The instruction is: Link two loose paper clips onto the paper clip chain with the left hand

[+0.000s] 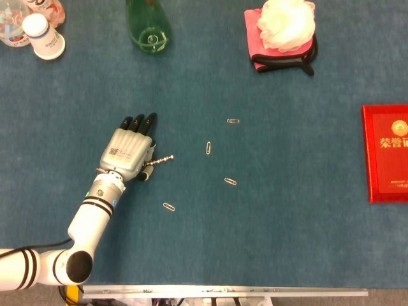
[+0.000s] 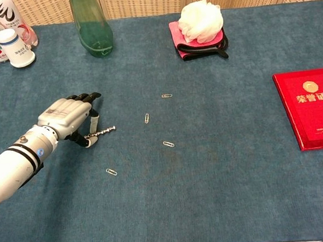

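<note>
Metal chain (image 2: pixel 101 131) pinched by left hand (image 2: pixel 68 118).

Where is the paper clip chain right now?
The paper clip chain is on the left in both views, pinched by the left hand, its free end pointing toward the loose clips.

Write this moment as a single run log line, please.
left hand: pinches paper clip chain, far end tilted | loose paper clips: four on cloth, unlinked | right hand: unseen
</note>
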`<state>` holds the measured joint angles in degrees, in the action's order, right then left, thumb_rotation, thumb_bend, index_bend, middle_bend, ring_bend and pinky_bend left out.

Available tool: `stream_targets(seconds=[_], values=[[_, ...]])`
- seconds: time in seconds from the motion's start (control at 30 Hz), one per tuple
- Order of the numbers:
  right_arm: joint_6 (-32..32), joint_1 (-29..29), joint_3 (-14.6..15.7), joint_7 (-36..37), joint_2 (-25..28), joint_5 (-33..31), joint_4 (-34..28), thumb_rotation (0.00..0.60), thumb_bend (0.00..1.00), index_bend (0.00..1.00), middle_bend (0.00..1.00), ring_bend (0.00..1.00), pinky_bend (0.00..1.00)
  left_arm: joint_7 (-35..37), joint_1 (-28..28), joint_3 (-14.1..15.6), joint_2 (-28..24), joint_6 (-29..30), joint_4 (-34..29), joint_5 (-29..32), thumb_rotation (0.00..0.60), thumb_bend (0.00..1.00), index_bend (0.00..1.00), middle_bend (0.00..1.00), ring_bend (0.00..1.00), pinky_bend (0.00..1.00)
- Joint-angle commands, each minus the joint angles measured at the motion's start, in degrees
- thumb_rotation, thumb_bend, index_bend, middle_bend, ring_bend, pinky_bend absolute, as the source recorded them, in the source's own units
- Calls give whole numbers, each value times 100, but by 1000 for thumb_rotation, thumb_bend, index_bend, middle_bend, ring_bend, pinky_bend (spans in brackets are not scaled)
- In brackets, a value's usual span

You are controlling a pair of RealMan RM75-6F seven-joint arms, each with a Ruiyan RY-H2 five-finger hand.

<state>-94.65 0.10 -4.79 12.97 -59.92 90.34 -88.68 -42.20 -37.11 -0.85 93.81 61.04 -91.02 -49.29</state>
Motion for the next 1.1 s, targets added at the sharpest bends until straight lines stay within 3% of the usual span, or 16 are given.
stream_targets(seconds=[0.03,0.5,1.1], values=[[-1,-1,1,5,2,3,0,600,302,128,143,84,290,-7,0,4,-3,8,-6,5,600,315,563,0,0,84],[-44,-21,6,14,3,34,3,600,302,128,143,84,290,-191,34,95,-249,241,-407,-56,600,317,569,0,0,84],[-31,-17,6,20,6,36,3,600,302,128,143,84,290,-843,125,410,-842,838,-1533,-449,600,317,575,0,0,84]])
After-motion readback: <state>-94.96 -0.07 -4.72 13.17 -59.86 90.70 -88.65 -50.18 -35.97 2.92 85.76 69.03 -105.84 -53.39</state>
